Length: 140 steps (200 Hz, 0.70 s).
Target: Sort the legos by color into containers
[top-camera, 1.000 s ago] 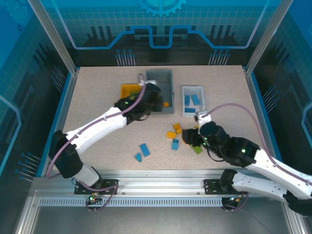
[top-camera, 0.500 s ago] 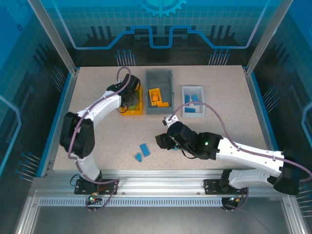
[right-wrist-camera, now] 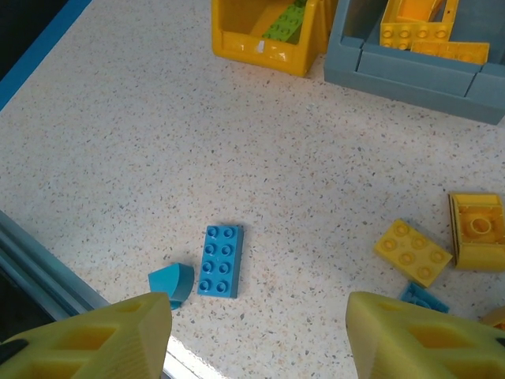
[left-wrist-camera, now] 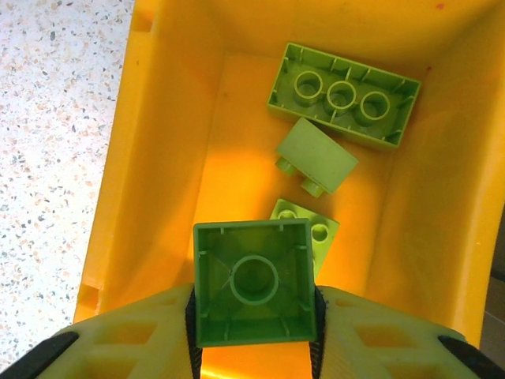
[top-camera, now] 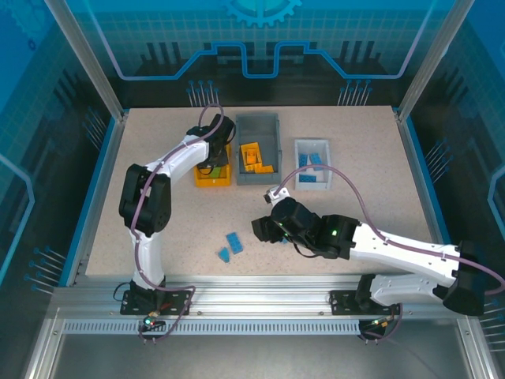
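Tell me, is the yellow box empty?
Not empty. Three lime green bricks lie in the yellow bin; the left gripper holds a fourth brick over it.

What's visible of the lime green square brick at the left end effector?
The lime green square plastic brick faces the wrist camera with its hollow underside: thin ribbed walls, one round central tube. It looks glossy and intact. It sits between the left end effector's dark pads, flush against both, hanging over the yellow-orange plastic bin above three other lime bricks.
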Each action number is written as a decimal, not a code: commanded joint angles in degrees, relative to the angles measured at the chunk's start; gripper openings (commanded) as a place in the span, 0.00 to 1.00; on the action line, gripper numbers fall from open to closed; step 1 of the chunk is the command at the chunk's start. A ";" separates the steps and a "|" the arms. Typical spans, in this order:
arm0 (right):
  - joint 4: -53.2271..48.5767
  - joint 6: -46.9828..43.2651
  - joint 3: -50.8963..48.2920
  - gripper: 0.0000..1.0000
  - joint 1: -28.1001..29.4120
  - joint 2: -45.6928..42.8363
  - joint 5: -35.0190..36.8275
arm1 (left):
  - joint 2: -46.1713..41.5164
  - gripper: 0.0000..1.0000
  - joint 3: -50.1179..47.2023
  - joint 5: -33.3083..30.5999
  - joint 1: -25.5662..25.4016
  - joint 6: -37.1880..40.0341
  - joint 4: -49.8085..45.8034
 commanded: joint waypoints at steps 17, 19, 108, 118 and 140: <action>-0.60 1.51 -0.67 0.63 0.70 1.85 -1.40 | -0.46 0.44 2.53 -1.78 0.71 1.35 -2.68; -0.60 1.51 -0.67 0.63 0.72 1.94 -1.41 | -0.55 0.45 2.53 -1.79 0.71 1.35 -2.72; -4.28 -1.66 4.35 0.67 4.76 14.10 -0.57 | -12.84 0.49 -0.72 -1.47 -1.61 -0.27 -2.49; -4.21 -2.09 5.44 0.69 5.84 17.33 -1.33 | -17.26 0.50 -3.34 -1.27 -2.54 -1.49 -1.93; -5.34 -1.18 7.87 0.72 7.69 24.25 -1.38 | -27.58 0.50 -11.08 0.27 -4.72 -4.47 -0.21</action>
